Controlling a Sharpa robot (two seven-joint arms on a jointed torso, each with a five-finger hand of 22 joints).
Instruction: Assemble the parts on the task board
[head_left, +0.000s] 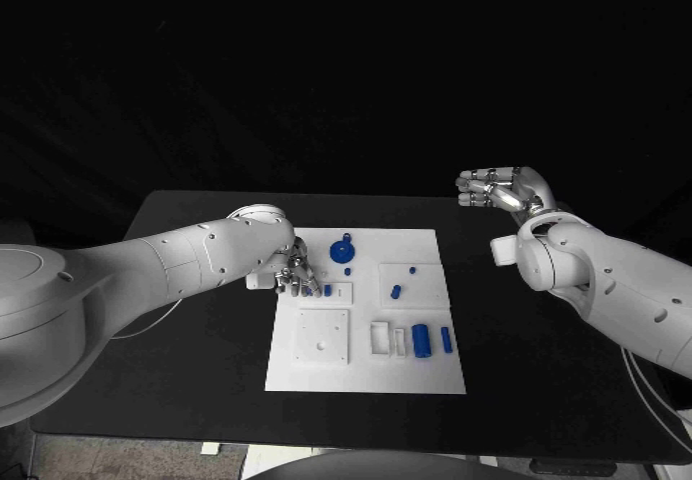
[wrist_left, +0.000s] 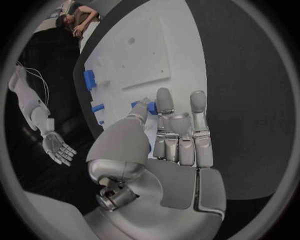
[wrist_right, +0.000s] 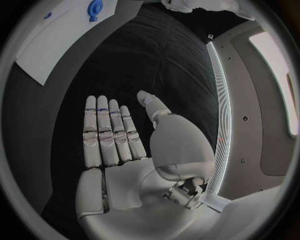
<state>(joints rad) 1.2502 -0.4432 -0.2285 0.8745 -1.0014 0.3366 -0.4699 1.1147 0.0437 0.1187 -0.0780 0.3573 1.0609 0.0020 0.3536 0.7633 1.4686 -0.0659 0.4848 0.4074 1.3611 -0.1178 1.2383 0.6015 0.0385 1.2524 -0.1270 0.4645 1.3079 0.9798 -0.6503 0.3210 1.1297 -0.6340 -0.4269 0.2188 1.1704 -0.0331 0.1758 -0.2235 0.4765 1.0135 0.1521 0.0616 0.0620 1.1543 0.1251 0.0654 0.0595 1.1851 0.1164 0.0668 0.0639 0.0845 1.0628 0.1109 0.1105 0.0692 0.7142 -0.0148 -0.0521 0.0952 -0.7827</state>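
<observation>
The black table (head_left: 173, 370) carries the white task board (head_left: 368, 375) at its middle. The left hand (head_left: 293, 274) is down over the board's left edge, fingers bent and closed toward the thumb, fingertips (wrist_left: 164, 98) right at a small blue part (wrist_left: 150, 107), though I cannot tell whether they grip it. The right hand (head_left: 500, 187) floats well off to the board's right, fingers extended, holding nothing. More blue parts: a round one (head_left: 343, 250) near the top, a cylinder (head_left: 421, 340) lower right.

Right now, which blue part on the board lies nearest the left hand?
The small upright blue part beside the left hand's fingers, at the task board's left edge; the other blue parts lie farther right.
</observation>
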